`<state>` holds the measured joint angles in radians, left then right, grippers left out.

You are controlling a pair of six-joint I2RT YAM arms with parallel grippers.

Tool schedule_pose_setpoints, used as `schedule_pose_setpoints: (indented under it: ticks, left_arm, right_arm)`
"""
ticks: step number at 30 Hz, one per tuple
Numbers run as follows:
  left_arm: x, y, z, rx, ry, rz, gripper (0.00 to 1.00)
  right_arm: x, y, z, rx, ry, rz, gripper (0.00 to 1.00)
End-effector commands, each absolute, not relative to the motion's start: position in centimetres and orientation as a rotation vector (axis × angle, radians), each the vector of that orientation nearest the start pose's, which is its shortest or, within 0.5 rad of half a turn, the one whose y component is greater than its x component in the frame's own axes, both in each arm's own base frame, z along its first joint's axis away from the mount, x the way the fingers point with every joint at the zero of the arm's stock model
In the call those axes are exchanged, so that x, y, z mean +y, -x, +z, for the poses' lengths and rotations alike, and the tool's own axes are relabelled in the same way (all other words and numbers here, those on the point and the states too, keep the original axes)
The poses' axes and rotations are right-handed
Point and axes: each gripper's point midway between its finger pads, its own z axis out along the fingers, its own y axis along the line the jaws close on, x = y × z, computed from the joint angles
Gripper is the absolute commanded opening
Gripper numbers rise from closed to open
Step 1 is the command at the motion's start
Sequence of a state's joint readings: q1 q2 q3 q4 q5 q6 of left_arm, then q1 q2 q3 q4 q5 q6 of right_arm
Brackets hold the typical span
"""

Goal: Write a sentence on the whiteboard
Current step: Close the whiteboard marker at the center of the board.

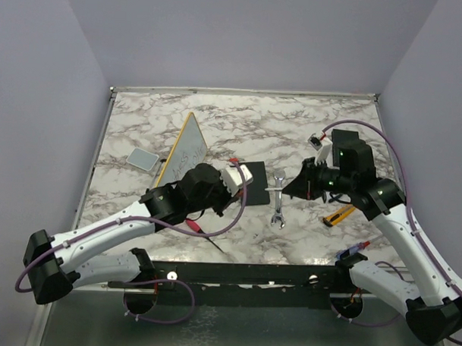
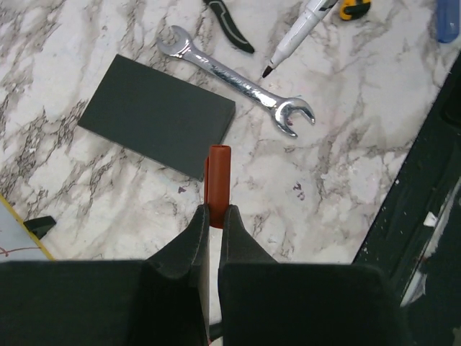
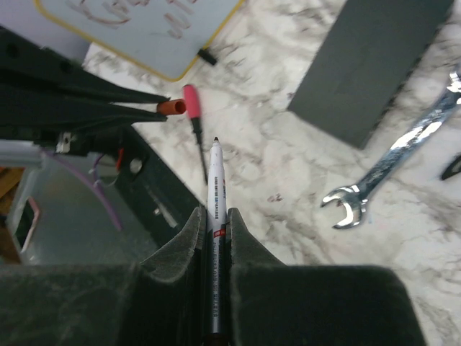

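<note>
Left pincer (image 2: 214,210) clamped on red cap (image 2: 218,173); right pincer (image 3: 215,213) clamped on marker (image 3: 215,176); both arms angled inward.

The marble table (image 1: 293,122) is carrying a black slab (image 1: 258,187) near its centre, a wrench (image 1: 277,201) lying just at three o'clock of it. The whiteboard (image 1: 186,145) is resting at ten o'clock, and a small grey pad (image 1: 141,158) at nine.

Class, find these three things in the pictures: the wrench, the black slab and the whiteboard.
wrench (image 2: 234,81): left wrist view, middle of its shaft.
black slab (image 2: 157,115): left wrist view, centre of its top face.
whiteboard (image 3: 144,36): right wrist view, its pale face inside the yellow frame.
</note>
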<state>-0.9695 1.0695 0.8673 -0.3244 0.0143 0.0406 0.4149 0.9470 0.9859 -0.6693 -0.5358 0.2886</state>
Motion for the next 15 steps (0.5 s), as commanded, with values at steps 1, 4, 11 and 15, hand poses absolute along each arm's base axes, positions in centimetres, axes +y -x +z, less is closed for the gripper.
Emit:
schedule_pose_setpoints:
  ticks: [1,4,11,15]
  left_arm:
    - [-27.6,-15.5,19.7,1.709,-1.250,-0.692,0.00]
    - [-27.5,-14.2,20.3,1.632,-1.262,-0.754,0.00]
    - [-28.5,-11.6,20.8,1.562,-1.320,-0.932,0.00]
    - [-28.9,-10.7,21.0,1.539,-1.346,-0.983,0.00]
  right_arm:
    - [20.6,-14.1,25.2,2.280,0.602,1.252,0.03]
    - [20.7,-12.9,25.7,2.305,0.638,1.311,0.03]
    - [21.4,-11.3,28.0,2.295,0.680,1.474,0.03]
    - [21.3,-11.4,27.4,2.333,0.679,1.464,0.03]
